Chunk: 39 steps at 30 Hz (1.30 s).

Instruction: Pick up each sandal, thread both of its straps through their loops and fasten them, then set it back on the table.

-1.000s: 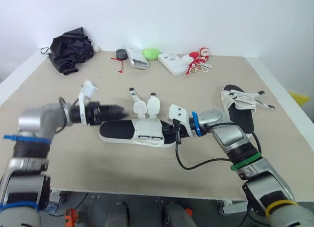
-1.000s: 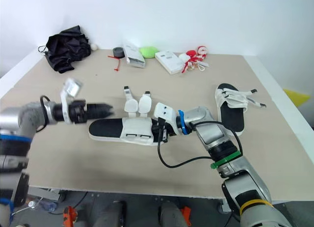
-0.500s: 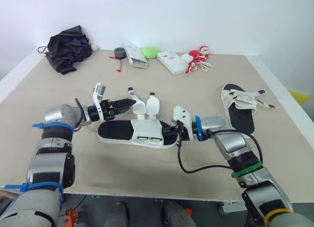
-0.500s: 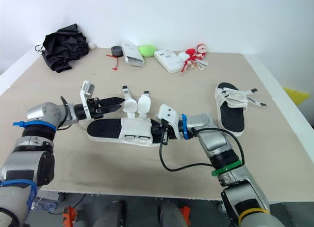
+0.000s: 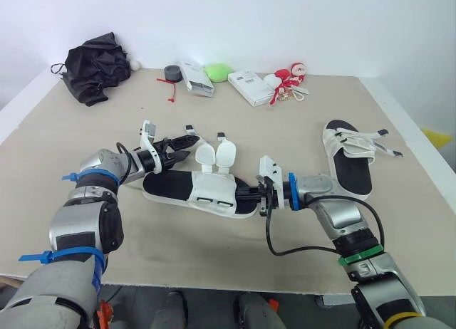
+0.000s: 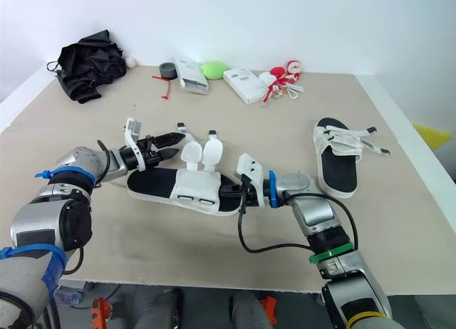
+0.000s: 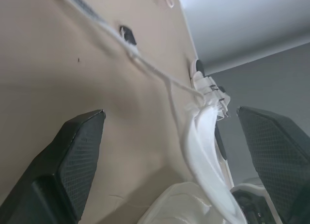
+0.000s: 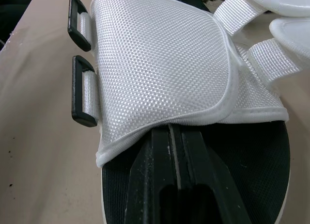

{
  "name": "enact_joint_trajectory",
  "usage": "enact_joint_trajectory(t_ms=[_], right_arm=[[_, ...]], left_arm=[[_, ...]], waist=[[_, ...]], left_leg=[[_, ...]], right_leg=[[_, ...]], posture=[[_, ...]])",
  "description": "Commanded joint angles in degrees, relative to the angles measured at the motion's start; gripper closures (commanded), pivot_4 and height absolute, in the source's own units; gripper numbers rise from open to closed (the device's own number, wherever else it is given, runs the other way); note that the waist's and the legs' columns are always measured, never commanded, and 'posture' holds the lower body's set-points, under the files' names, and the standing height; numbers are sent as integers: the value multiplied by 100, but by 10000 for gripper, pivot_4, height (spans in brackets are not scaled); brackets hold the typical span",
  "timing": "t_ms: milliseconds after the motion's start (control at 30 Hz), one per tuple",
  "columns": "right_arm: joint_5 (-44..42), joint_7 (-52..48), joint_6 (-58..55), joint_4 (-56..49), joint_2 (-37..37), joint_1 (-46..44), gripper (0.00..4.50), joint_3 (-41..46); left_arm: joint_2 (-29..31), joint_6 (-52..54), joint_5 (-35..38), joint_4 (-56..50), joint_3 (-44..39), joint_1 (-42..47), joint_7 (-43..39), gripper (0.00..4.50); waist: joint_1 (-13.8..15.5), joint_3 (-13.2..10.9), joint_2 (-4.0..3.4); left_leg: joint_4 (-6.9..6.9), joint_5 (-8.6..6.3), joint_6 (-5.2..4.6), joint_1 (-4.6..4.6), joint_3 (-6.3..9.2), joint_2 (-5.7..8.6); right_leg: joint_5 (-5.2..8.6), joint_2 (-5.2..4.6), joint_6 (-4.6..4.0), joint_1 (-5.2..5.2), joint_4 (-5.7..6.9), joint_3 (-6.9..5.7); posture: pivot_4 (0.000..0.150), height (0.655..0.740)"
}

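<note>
- Two fingers of your left gripper (image 5: 187, 140) stand wide apart around a strap (image 7: 199, 136) of the sandal (image 5: 178, 190), gripping nothing.
- Your right gripper (image 5: 246, 194), fingers pressed together, lies under its upper (image 8: 160, 64).

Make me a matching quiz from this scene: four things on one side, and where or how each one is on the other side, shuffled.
Things:
1. black cloth
2. green object
3. right-hand sandal
4. left gripper

Places or states:
A. open, by the strap ends of the middle sandal
B. far left corner of the table
C. middle of the far edge
D. right side, straps sticking out

Pairs: 1-B, 2-C, 3-D, 4-A
</note>
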<state>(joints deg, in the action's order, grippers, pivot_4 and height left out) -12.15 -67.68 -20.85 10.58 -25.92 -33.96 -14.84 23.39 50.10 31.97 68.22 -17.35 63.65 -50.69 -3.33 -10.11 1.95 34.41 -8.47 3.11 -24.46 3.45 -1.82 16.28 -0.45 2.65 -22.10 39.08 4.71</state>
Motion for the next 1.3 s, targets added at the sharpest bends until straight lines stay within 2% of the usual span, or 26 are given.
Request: enact_joint_trajectory(t_ms=[33, 300, 433, 800, 900, 1133, 1167, 1300], right_arm=[[212, -188, 30, 191, -51, 74, 44046, -341], [253, -239, 126, 309, -35, 13, 44046, -405], [267, -237, 126, 310, -2, 4, 44046, -420], [264, -194, 63, 230, 47, 46, 44046, -416], [263, -181, 37, 197, 44, 68, 45000, -413], [238, -171, -11, 141, 26, 121, 45000, -392], [238, -169, -15, 143, 31, 118, 45000, -392], [241, -143, -38, 148, 67, 108, 45000, -397]], left_arm=[[11, 40, -68, -24, -102, 148, -108, 0], [-115, 270, 52, 84, -456, 341, 238, 0], [-249, 216, 106, 228, -771, 486, 758, 0], [-731, -516, -74, 487, -1017, 693, 2056, 0], [-803, -735, 12, 525, -1180, 729, 2294, 8016], [-904, -983, 90, 569, -1504, 810, 2552, 42001], [-928, -1006, 88, 572, -1527, 816, 2569, 44122], [-1017, -1075, 117, 565, -1640, 845, 2571, 44122]], waist=[[-1, 0, 0], [-4, 0, 0], [-9, 0, 0], [-18, 0, 1], [-21, 0, 1], [-22, 0, 1], [-22, 0, 1], [-22, 0, 1]], left_leg=[[-1, 0, 0, 0, 0, 0], [0, 0, 1, 0, 1, 0], [2, 0, 1, 0, 1, 1], [0, 0, 2, 2, 1, 0], [-1, 0, 2, 3, 1, 0], [-2, -1, 4, 3, 1, 0], [-2, -1, 4, 3, 1, 0], [-1, -1, 5, 3, 1, 2]], right_leg=[[0, 1, 0, 0, 0, 0], [1, 0, 1, 1, 0, -1], [1, -1, 1, 3, 0, 0], [1, 0, 1, 2, 0, 0], [1, 0, 1, 3, 0, 1], [1, 0, 1, 3, 0, 1], [1, 0, 1, 3, 0, 1], [1, -1, 2, 4, 0, 1]], posture=[[1500, 7380], [1500, 7380], [1500, 7380], [1500, 7380], [1500, 7380], [1500, 7380], [1500, 7380], [1500, 7380]])
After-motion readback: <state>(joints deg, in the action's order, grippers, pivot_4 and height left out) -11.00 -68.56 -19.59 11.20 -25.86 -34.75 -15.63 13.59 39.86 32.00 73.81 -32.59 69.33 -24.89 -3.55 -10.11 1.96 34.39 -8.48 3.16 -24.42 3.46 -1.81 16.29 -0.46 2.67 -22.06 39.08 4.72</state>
